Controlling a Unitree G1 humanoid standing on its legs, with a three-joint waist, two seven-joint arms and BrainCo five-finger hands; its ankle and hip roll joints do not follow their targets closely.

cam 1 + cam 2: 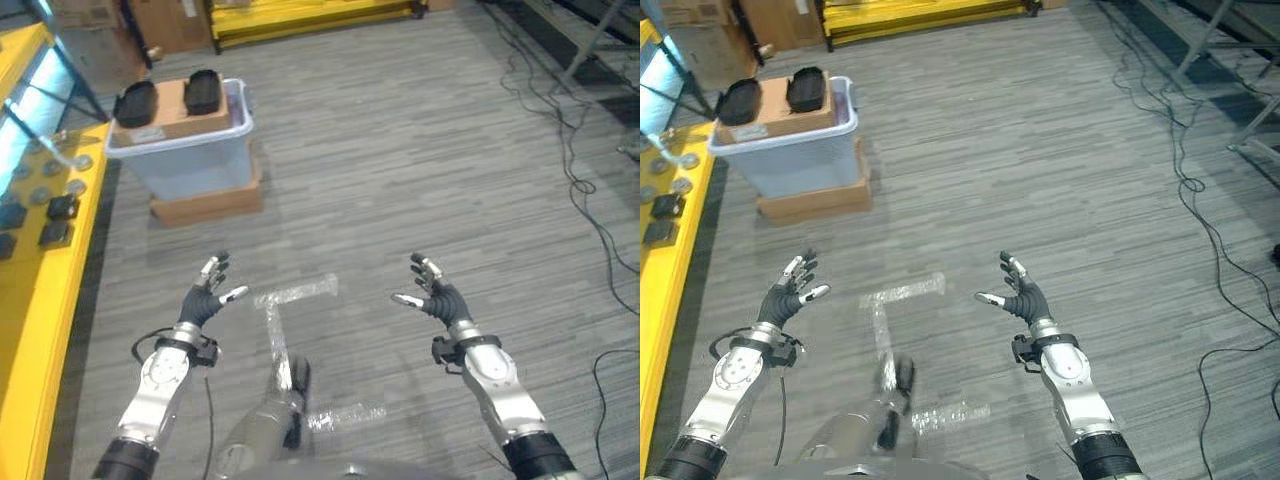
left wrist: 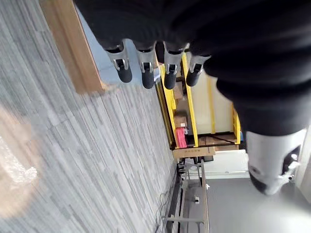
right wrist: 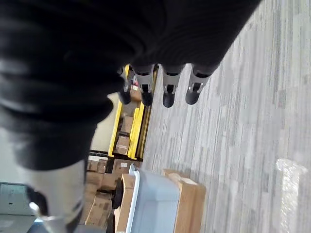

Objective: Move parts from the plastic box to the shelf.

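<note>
A pale blue plastic box [image 1: 190, 160] stands on a flat cardboard box [image 1: 208, 204] on the floor ahead, to the left. Two black oval parts [image 1: 203, 91] [image 1: 136, 103] lie on a brown carton inside it. The yellow shelf [image 1: 45, 290] runs along the left edge with small dark and round parts [image 1: 62, 208] on it. My left hand [image 1: 208, 292] hovers open over the floor, well short of the box. My right hand [image 1: 434, 292] is open too, held at the same height to the right. Both hold nothing.
Clear tape strips [image 1: 292, 292] mark the grey floor between my hands. Black cables [image 1: 560, 120] trail across the floor on the right. Yellow racking [image 1: 300, 15] and cardboard cartons [image 1: 160, 25] stand at the far end.
</note>
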